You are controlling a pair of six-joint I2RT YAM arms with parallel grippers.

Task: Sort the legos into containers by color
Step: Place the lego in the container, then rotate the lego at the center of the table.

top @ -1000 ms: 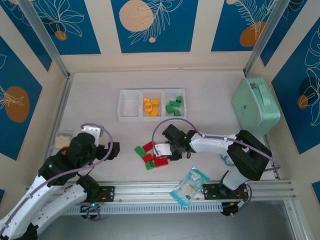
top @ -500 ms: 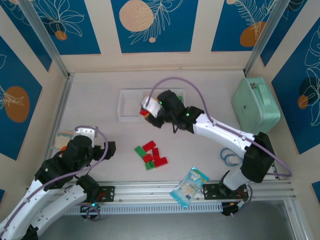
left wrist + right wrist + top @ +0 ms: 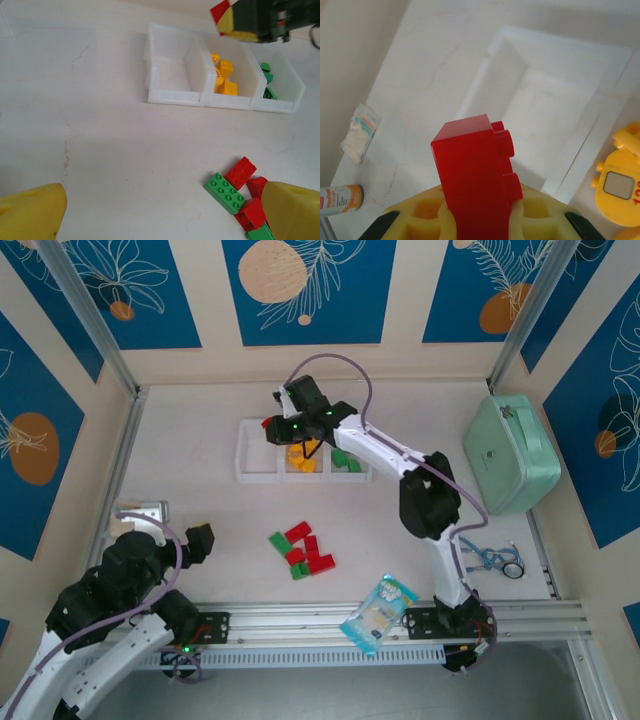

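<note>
The right end effector (image 3: 278, 426) is clamping a red brick (image 3: 472, 170) over the left bin (image 3: 496, 75), near its rim; releasing now is risking a bounce onto the desk (image 3: 200, 440). The left end effector (image 3: 160, 215) is gaping apart.

A yellow piece (image 3: 618, 185) lying in a white bin carries red digits starting "12", cut off by the frame edge. The orange-and-white tube (image 3: 340, 199) has a red label too small to read. Print on the blue-white packet (image 3: 378, 612) is blurred.
</note>
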